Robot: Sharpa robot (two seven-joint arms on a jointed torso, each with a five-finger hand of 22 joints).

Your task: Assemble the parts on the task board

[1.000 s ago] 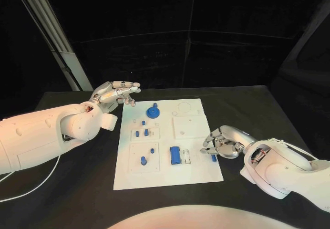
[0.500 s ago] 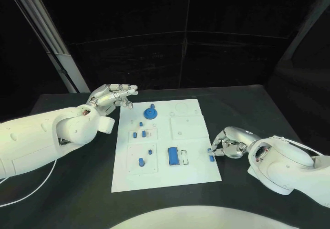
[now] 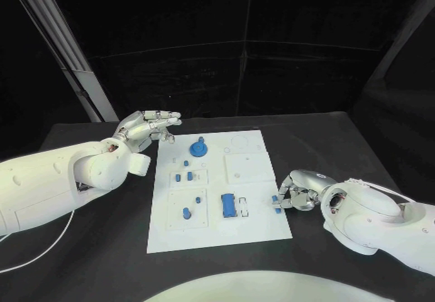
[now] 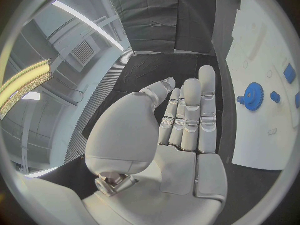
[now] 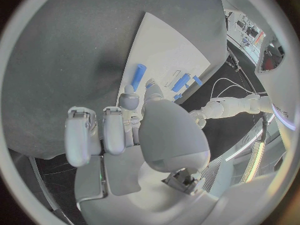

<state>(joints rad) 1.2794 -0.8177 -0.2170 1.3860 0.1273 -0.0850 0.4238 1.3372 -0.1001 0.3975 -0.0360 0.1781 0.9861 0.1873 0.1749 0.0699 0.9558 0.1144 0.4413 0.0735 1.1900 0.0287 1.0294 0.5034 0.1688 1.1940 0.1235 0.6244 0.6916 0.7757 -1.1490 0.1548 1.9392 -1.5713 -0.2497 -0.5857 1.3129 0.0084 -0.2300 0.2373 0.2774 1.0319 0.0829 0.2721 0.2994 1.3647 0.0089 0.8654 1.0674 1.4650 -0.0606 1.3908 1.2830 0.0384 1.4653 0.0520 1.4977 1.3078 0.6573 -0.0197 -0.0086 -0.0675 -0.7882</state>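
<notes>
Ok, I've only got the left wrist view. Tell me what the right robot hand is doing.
Observer: The right robot hand reaches for a small blue part at the right edge of the task board.
Operator: Give me what's nearest it on the board.
Observer: A blue block, lying just left of that part, toward the board's near end.
Operator: Now place my left robot hand from above.
Observer: The left robot hand hangs beside the board's far left corner, over the black table.

Matt white task board (image 3: 254, 182), seemingly plastic, on black cloth-covered table (image 3: 353, 145).
</notes>
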